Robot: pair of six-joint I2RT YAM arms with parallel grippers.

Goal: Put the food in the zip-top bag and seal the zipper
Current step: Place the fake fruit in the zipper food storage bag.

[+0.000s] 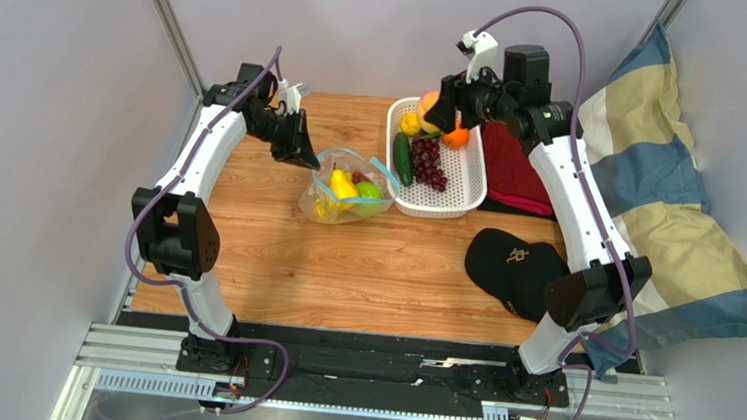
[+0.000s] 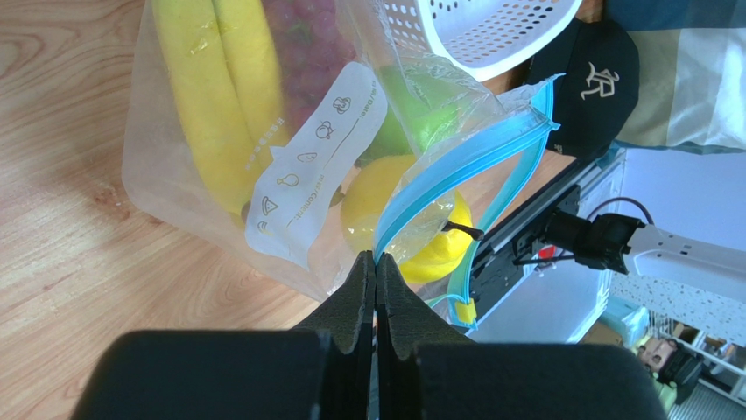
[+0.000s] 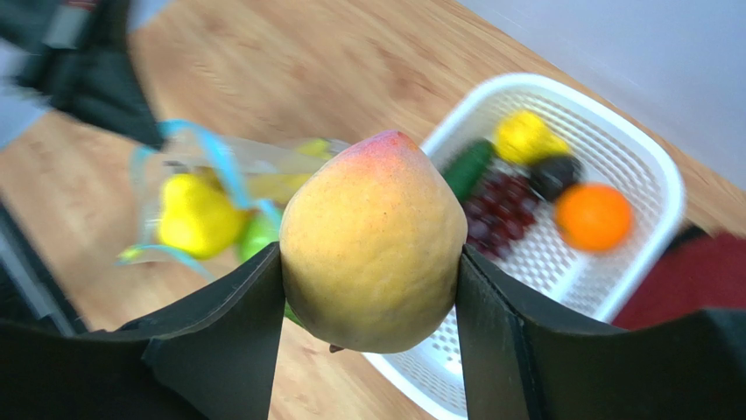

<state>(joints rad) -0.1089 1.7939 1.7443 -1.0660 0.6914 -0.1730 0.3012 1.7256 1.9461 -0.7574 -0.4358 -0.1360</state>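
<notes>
Noted left pincer (image 2: 376, 273) pinched tight on zipper (image 2: 455, 166) of bag (image 2: 153, 179) lying on table (image 1: 343, 268) beside basket (image 1: 472, 183), right pincer (image 3: 372, 262) clasping peach (image 3: 372, 227) over basket; judged peach liable to catch half-open mouth and roll off.

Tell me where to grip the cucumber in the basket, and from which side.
Take the cucumber at its middle, across its narrow width, coming down from above. It lies flat along the left wall of the basket, with the grapes close on its other side, so a sideways approach looks blocked.
</notes>
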